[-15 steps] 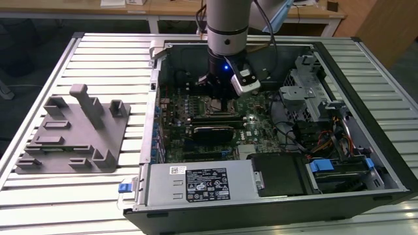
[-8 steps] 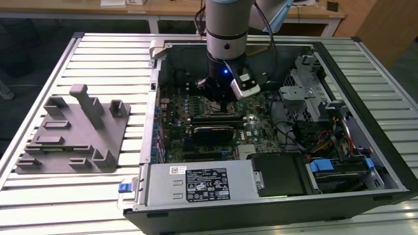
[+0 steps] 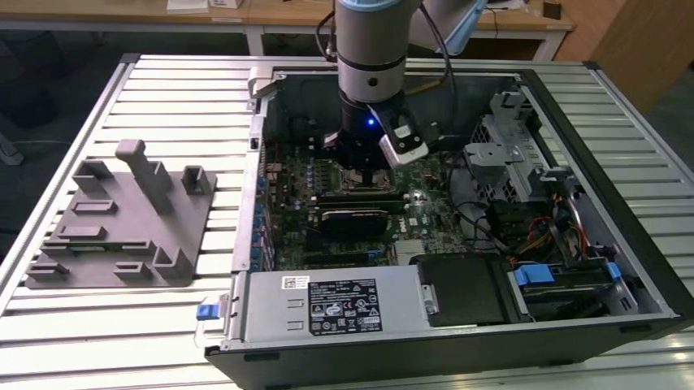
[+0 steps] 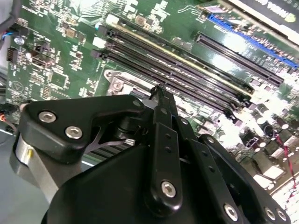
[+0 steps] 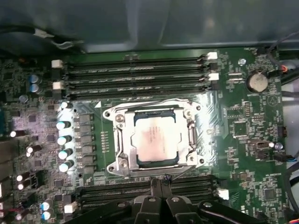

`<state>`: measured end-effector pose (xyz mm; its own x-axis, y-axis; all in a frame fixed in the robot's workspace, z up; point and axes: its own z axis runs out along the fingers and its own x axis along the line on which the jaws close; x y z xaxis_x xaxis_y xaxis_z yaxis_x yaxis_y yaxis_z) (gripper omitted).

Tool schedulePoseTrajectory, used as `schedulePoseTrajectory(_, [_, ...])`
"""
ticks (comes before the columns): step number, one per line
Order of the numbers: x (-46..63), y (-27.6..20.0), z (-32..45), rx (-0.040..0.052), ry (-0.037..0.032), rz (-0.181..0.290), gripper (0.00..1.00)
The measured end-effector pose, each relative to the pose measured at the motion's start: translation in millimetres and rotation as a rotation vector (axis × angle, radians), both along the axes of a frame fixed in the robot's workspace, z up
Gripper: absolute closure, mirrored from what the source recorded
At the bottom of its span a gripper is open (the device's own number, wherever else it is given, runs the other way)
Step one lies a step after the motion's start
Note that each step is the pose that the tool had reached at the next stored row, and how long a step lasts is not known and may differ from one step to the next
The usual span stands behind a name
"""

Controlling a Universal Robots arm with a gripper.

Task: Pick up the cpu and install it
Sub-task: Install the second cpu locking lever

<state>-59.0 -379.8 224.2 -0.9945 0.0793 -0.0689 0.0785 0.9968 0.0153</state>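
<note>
In the first wrist view the cpu (image 5: 155,139), a thin square chip with a pale silver top, lies flat inside the metal socket frame (image 5: 122,140) on the green motherboard (image 5: 243,130). My gripper (image 5: 159,181) hovers just beside the socket's edge, over the memory slots, its two black fingers pressed together with nothing between them. The second wrist view shows the same shut fingertips (image 4: 159,93) from behind, above the motherboard. In the exterior view the arm reaches down into the open computer case (image 3: 607,268), with the gripper (image 3: 366,169) low over the board.
Rows of black memory slots (image 5: 135,74) flank the socket on both sides. A black heatsink block (image 3: 353,218), drive cage (image 3: 509,154), cables and a power supply (image 3: 336,305) crowd the case. A grey plastic tray (image 3: 119,223) sits on the slatted table at the exterior view's left.
</note>
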Motion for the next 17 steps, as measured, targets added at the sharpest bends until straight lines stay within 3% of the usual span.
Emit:
schedulePoseTrajectory(7, [-11.3,-3.9,-1.9,-0.0001,0.0001,0.014,0.89])
schedulePoseTrajectory(12, [-12.5,-7.7,-5.1,0.009,-0.0001,0.022,0.89])
schedulePoseTrajectory(17, [-12.5,-7.8,-5.3,0.0095,0.0,0.022,0.89])
